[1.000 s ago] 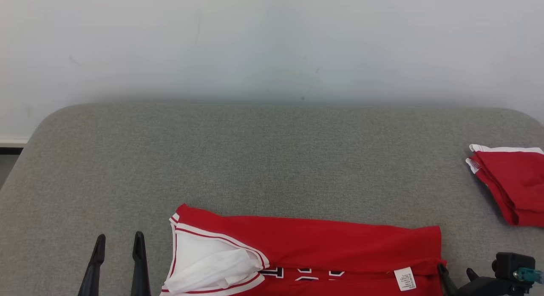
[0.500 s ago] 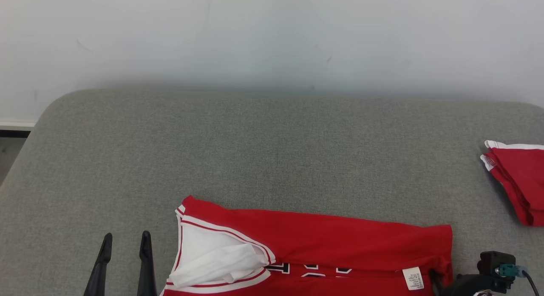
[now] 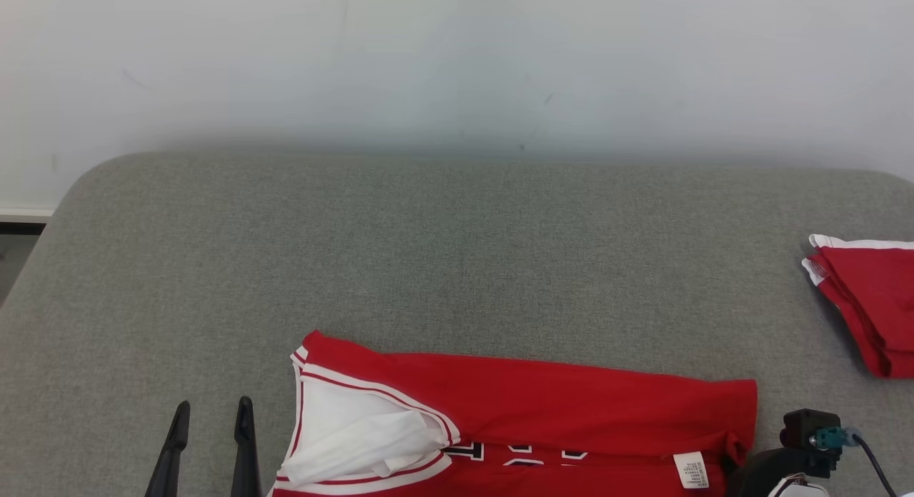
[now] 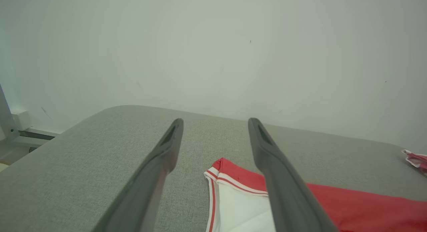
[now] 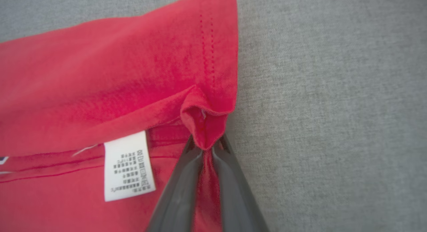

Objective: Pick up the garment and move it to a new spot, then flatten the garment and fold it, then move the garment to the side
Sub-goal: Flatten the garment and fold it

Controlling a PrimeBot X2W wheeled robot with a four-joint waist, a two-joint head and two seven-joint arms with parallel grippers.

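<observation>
Jersey (image 3: 557, 404): red, half-folded on grey pad (image 3: 457, 254).
Right gripper (image 5: 206, 148): clenched on hem corner (image 5: 203, 125).
Left gripper (image 3: 213, 405): released, empty, beside jersey.
Technique: pinch hem corner with right gripper alone.

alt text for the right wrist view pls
The right gripper pinches a bunched corner of a red jersey between its dark fingers. A white care label sits just left of the pinch, and grey cushion lies to the right.
</observation>
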